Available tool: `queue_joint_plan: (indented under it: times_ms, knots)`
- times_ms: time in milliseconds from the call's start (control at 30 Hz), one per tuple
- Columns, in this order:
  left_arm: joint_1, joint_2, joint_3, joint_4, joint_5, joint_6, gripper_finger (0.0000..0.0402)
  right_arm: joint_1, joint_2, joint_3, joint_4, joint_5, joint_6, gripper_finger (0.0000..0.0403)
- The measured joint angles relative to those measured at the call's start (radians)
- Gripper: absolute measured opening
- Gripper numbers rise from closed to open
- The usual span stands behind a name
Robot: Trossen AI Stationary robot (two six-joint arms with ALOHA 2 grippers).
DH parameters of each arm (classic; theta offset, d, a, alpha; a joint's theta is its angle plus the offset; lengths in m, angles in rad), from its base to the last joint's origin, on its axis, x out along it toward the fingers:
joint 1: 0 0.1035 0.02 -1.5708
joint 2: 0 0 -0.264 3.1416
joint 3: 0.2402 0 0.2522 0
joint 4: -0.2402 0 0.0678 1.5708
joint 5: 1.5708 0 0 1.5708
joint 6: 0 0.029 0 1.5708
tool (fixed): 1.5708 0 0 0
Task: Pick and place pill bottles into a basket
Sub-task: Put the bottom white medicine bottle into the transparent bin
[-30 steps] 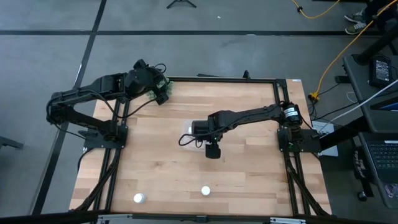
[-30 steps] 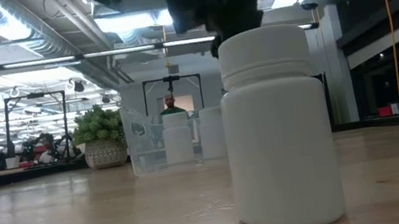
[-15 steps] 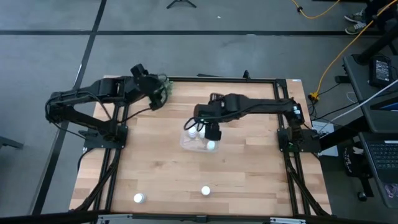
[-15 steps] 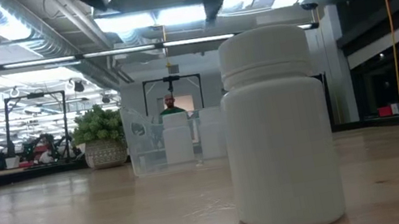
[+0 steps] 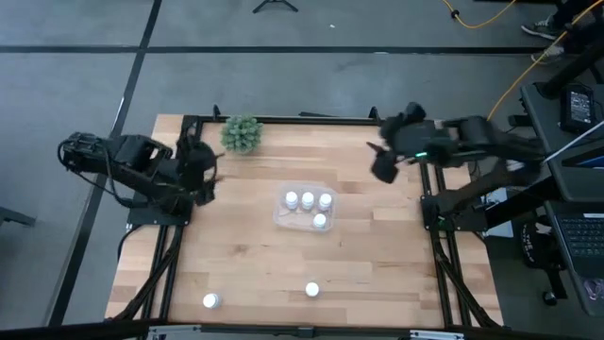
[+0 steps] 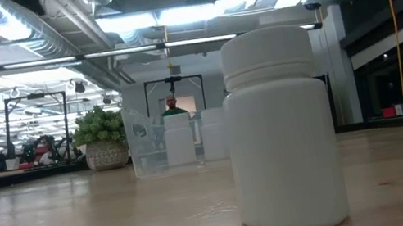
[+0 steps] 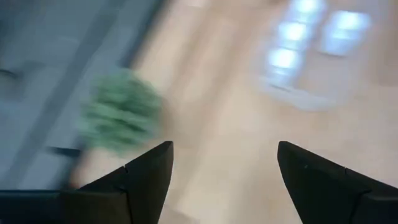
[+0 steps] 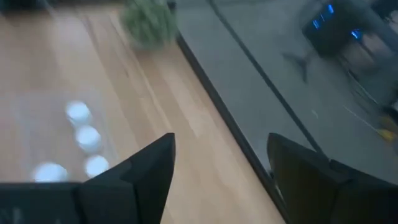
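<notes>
Two pill bottles (image 5: 209, 300) (image 5: 311, 290) stand on table (image 5: 377, 255) at near edge, well apart. One fills low view up close (image 6: 281, 128).

Middle of table: clear basket (image 5: 283, 216) with four bottles (image 5: 308, 199) inside, three in row, one beside.

Far edge: green plant (image 5: 242, 133).

Left gripper (image 7: 221, 171) by table's left side, fingers wide apart, holding nothing. Right gripper (image 8: 217, 168) by far right corner, fingers wide apart, holding nothing.

Table (image 5: 236, 255): basket (image 5: 283, 218), bottles (image 5: 311, 289), plant (image 5: 242, 133).
</notes>
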Motion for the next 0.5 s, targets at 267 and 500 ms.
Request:
queue_joint_plan:
  times_ms: [267,500]
  knots:
    - [-0.236,0.17,-0.002,0.015,0.359,-0.254,0.0281,-0.026,-0.36,-0.436,0.419,-0.105,-0.205,0.0255]
    - [-0.305,0.344,-0.052,0.009,0.641,-0.525,0.0299,-0.067,-0.492,-0.68,0.61,-0.196,-0.274,0.0255]
